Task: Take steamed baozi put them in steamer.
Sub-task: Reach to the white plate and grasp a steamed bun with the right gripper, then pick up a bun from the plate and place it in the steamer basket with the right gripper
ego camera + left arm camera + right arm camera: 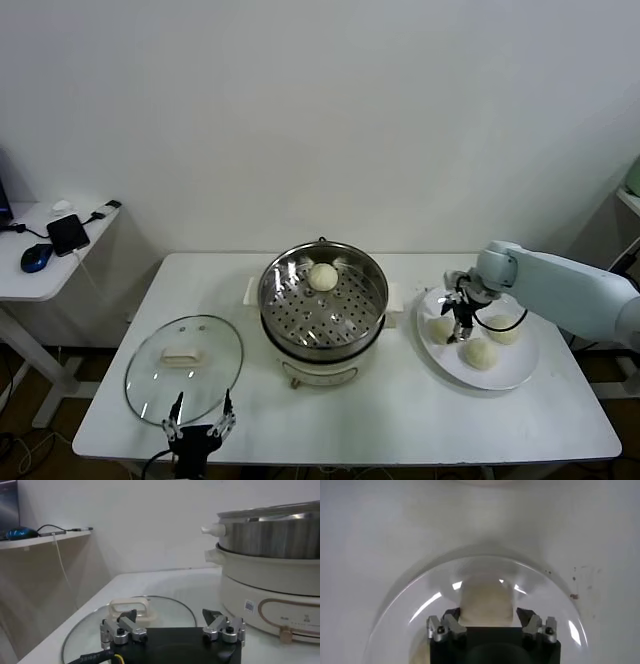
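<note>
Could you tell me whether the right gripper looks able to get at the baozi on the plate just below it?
Probably yes: the right gripper hangs open directly over a baozi on the plate, fingers either side, nothing between.

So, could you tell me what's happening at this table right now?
The robot is moving steamed baozi from a white plate into the steamer. One bun sits in the steel basket; three are on the plate. The right gripper is down over the plate with its open fingers straddling one bun, not clamped on it. The left gripper waits open at the table's near edge beside the glass lid.
</note>
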